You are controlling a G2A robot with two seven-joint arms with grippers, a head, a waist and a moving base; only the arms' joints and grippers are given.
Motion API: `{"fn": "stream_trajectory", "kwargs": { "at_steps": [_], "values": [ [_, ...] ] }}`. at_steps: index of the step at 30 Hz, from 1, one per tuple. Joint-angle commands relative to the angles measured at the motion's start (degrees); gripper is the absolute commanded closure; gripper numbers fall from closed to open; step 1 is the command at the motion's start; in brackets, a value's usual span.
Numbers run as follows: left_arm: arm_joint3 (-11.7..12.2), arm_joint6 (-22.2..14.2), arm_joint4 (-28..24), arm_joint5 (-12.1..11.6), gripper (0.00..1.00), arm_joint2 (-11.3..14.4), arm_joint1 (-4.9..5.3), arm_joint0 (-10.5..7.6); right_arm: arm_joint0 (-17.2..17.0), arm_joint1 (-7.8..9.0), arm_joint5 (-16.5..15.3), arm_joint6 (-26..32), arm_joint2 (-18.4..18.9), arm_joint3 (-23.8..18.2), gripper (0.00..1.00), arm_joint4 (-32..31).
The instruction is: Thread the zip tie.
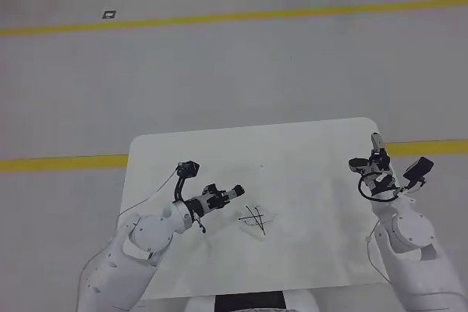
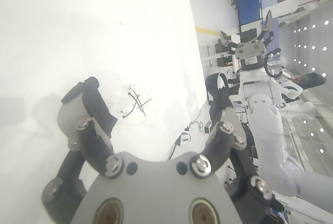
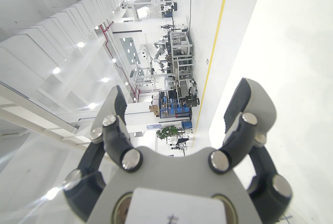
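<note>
Zip ties (image 2: 136, 102), perhaps three, crossed on table (image 1: 312, 156); left gripper (image 2: 154, 84), right gripper (image 3: 180, 87) both spread.

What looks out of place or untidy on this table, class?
The zip ties lie crossed over one another in a small tangle on the table, near the open left gripper. Nothing else stands out.

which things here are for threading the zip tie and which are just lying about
For the job:
- zip ties, a small crossed pile on the white table
- left gripper, open, beside the pile
- right gripper, open and empty, at the table's edge

Just lying about:
- dark speck on the table
- square marker on the floor
- yellow lines on the floor
</note>
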Motion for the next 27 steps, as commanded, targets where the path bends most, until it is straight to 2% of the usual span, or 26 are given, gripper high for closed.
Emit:
{"fn": "stream_trajectory", "kwargs": {
  "at_steps": [1,5,9,11,22,23,25,27],
  "values": [
    [-0.84,0.08,-2.45,2.51,0.0,0.78,-0.13,0.0,0.0,0.0,0.0,0.0,0.0,0.0,0.0,0.0],
    [-2.58,1.34,-4.76,8.08,0.0,3.4,-0.61,-0.29,0.0,0.0,0.0,0.0,0.0,0.0,0.0,0.0],
    [-3.11,4.42,-8.84,16.07,0.0,5.87,-1.34,-0.66,0.0,0.0,0.0,0.0,0.0,0.0,0.0,0.0],
    [-2.12,5.21,-9.2,16.07,0.0,6.64,-1.49,-0.35,0.0,0.0,0.0,0.0,0.0,0.0,0.0,0.0],
    [-2.22,5.88,-8.98,16.07,0.0,7.27,-1.58,-0.13,0.0,0.0,0.0,0.0,0.0,0.0,0.0,0.0],
    [-2.04,6.55,-10.03,16.07,0.0,7.85,-1.72,0.1,0.0,0.0,0.0,0.0,0.0,0.0,0.0,0.0],
    [-1.01,7.72,-8.48,16.07,0.0,8.98,-1.82,0.07,0.0,0.0,0.0,0.0,0.0,0.0,0.0,0.0],
    [-0.31,8.67,-10.25,16.07,0.0,9.89,-2.19,-0.07,0.0,0.0,0.0,0.0,0.0,0.0,0.0,0.0]
  ]
}}
